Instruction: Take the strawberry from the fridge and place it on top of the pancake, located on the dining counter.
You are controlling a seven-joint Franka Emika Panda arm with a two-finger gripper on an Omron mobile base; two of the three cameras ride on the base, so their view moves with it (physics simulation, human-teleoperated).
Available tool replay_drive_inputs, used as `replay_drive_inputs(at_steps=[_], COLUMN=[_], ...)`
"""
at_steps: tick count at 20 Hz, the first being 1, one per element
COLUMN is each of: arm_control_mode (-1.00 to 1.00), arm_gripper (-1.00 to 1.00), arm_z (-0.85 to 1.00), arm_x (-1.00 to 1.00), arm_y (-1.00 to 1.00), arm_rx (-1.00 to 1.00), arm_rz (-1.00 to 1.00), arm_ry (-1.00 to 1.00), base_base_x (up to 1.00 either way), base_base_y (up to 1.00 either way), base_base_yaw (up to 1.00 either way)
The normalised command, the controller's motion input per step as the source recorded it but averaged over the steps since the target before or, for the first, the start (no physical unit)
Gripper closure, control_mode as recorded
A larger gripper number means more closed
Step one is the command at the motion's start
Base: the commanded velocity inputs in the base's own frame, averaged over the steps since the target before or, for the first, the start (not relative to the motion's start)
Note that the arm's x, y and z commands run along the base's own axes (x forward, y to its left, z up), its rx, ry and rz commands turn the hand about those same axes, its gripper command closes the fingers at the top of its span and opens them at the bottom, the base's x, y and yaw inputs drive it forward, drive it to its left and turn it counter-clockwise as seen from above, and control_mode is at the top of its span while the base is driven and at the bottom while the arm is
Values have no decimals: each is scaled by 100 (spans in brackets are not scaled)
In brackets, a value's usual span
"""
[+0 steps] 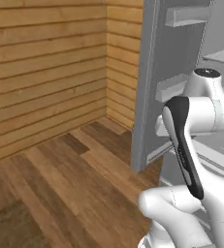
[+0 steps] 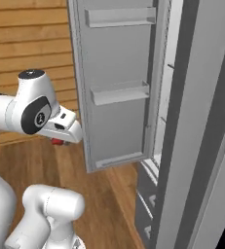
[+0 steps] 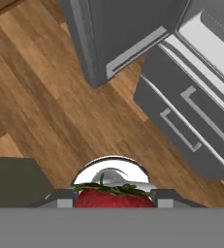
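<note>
The strawberry (image 3: 111,197), bright red with a green top, sits between my gripper's (image 3: 111,200) two fingertips at the bottom of the hand view, and the jaws are shut on it. In the right base view a bit of red strawberry (image 2: 58,141) shows under the hand, left of the open fridge door (image 2: 119,82). The hand hangs above the wood floor, away from the fridge (image 3: 191,116), whose lower drawers are closed. The pancake is out of view, but a corner of the dining counter shows at the lower left of the hand view.
The open grey fridge door (image 1: 150,82) with its door shelves stands in front of the wood-plank wall (image 1: 45,72). Brown wood floor (image 1: 60,193) spreads to the left. A second fridge door edge (image 2: 201,146) rises close on the right.
</note>
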Motion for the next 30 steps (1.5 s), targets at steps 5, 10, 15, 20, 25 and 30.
replay_drive_inputs(at_steps=[5, 10, 15, 20, 25, 30], arm_control_mode=[100, 100, 100, 100, 100, 100], arm_gripper=[100, 100, 100, 100, 100, 100], arm_z=[0, 0, 0, 0, 0, 0], arm_x=[0, 0, 0, 0, 0, 0], arm_y=[0, 0, 0, 0, 0, 0], arm_rx=[0, 0, 0, 0, 0, 0], arm_rz=[0, 0, 0, 0, 0, 0], arm_ry=[0, 0, 0, 0, 0, 0], base_base_x=[-91, -5, 15, 67, 100, 100], base_base_y=[54, 57, 38, 6, 5, 20], base_base_yaw=[56, 66, 58, 17, -15, -15])
